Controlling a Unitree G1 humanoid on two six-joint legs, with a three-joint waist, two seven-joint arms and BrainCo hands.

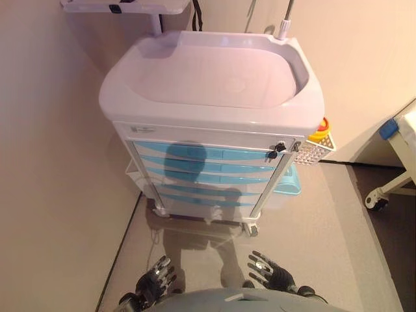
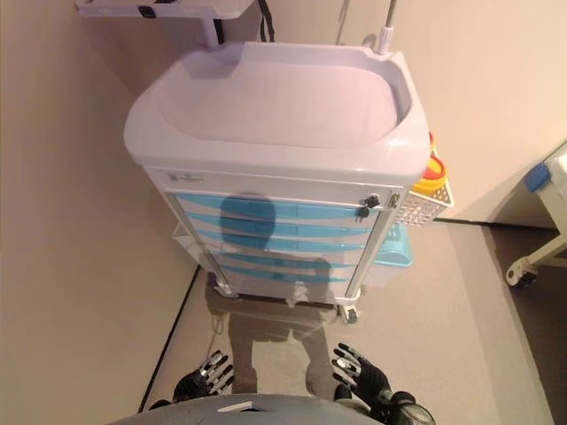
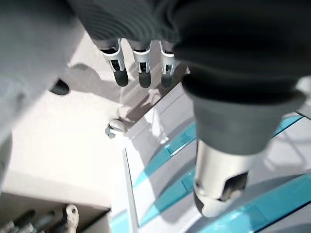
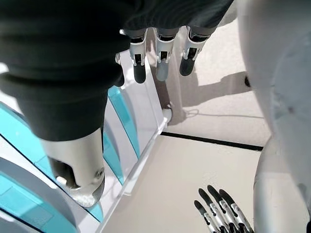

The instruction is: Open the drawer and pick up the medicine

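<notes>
A white medical cart (image 1: 214, 78) stands against the wall ahead, with several blue-fronted drawers (image 1: 201, 170) down its front, all closed. A small lock with a key (image 1: 276, 150) sits at the top drawer's right end. No medicine shows in any view. My left hand (image 1: 155, 281) hangs well above the floor, well short of the cart, fingers (image 3: 121, 73) straight and empty. My right hand (image 1: 272, 273) hangs level with it to the right, fingers (image 4: 161, 65) spread and holding nothing.
A white wire basket (image 1: 316, 149) with a yellow and red container (image 1: 320, 130) hangs on the cart's right side. A light blue bin (image 1: 289, 182) sits behind it. A wheeled white frame (image 1: 390, 188) stands at the far right. A wall runs close on the left.
</notes>
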